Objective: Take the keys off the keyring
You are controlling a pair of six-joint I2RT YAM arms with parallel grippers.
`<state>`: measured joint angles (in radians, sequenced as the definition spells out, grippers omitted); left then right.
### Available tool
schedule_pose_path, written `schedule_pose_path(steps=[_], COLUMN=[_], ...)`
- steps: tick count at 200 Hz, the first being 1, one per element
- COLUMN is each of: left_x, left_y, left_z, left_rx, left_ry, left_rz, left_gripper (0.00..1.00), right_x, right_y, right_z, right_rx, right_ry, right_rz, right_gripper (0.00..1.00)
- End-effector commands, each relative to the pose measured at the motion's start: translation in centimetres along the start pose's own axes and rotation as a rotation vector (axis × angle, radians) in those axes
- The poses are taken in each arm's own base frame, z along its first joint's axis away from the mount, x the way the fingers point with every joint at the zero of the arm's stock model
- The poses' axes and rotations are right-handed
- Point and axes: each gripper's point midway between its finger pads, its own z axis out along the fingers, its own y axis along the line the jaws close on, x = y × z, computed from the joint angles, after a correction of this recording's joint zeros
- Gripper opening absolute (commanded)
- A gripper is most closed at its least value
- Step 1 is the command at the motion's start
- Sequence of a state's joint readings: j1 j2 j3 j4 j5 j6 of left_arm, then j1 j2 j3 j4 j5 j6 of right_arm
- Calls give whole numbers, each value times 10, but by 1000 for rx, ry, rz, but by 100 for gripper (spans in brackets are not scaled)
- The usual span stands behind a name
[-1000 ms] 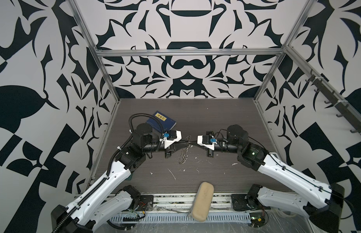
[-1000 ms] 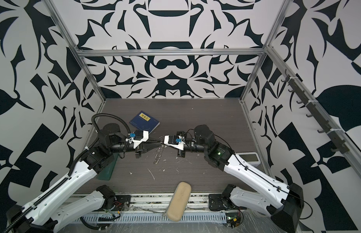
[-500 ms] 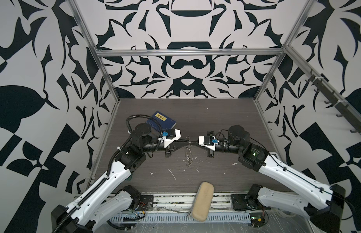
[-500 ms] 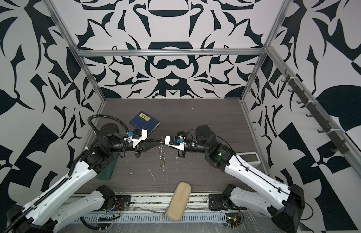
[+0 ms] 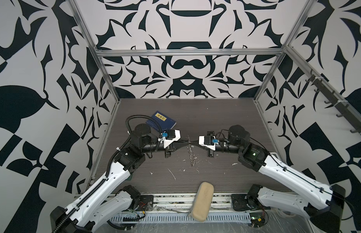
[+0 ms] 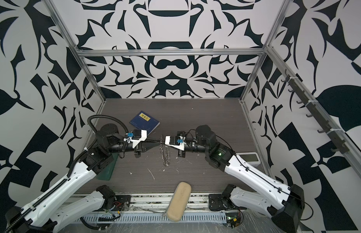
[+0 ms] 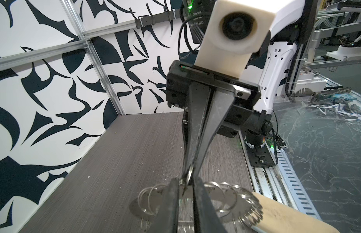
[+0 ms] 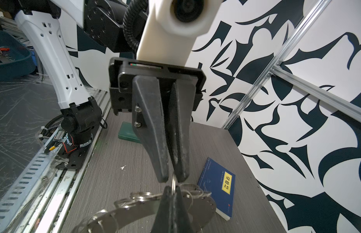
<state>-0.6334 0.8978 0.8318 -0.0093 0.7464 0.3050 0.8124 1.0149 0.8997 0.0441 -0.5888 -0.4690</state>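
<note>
The keyring (image 5: 190, 155) (image 6: 165, 155), a flat grey plate rimmed with wire split rings, hangs edge-on above the table between both grippers. My right gripper (image 8: 172, 189) (image 5: 193, 142) is shut on one split ring at the plate's top rim. My left gripper (image 7: 185, 182) (image 5: 186, 142) meets it tip to tip. Its fingers (image 7: 172, 201) are drawn to a narrow gap, with that same split ring and the rim (image 7: 213, 194) between them. The plate (image 8: 139, 211) faces each wrist camera. I cannot pick out the keys in any view.
A blue book (image 5: 163, 120) (image 8: 217, 187) lies behind the left arm. A beige case (image 5: 202, 198) rests on the front rail. A green block (image 6: 106, 167) sits under the left arm and a white device (image 6: 249, 158) by the right wall. White specks dot the table.
The keyring has turned more edge-on and shifted slightly right, so it now hangs straight below the fingertips. The left fingers have narrowed a little. Both arms have hardly moved.
</note>
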Motion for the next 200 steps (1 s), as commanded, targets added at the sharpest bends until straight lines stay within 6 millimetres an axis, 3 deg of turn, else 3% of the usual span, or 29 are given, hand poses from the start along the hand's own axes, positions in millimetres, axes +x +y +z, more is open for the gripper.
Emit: schedule_pose_path(steps=[1, 58, 73, 111, 123, 140, 200], left_x=[4, -2, -2, -5, -8, -10, -11], left_y=[-5, -5, -6, -5, -4, -4, -3], left_z=[-1, 0, 0, -5, -8, -11, -10], left_rx=[16, 27, 34, -1, -11, -10, 3], left_ry=[7, -8, -10, -38, -56, -65, -67], left_rz=[-7, -1, -2, 37, 41, 40, 37], left_gripper=[15, 10, 0, 0, 0, 0, 0], right_x=[-36, -35, -34, -30, -25, -18, -1], right_y=[-6, -4, -3, -8, -11, -13, -10], right_z=[-9, -6, -6, -8, -12, -19, -26], right_rx=[24, 0, -3, 28, 63, 117, 160], right_ry=[-105, -104, -103, -64, -39, -30, -4], right_rz=[-55, -46, -42, -30, -23, -26, -2], right_gripper=[0, 0, 0, 0, 20, 34, 37])
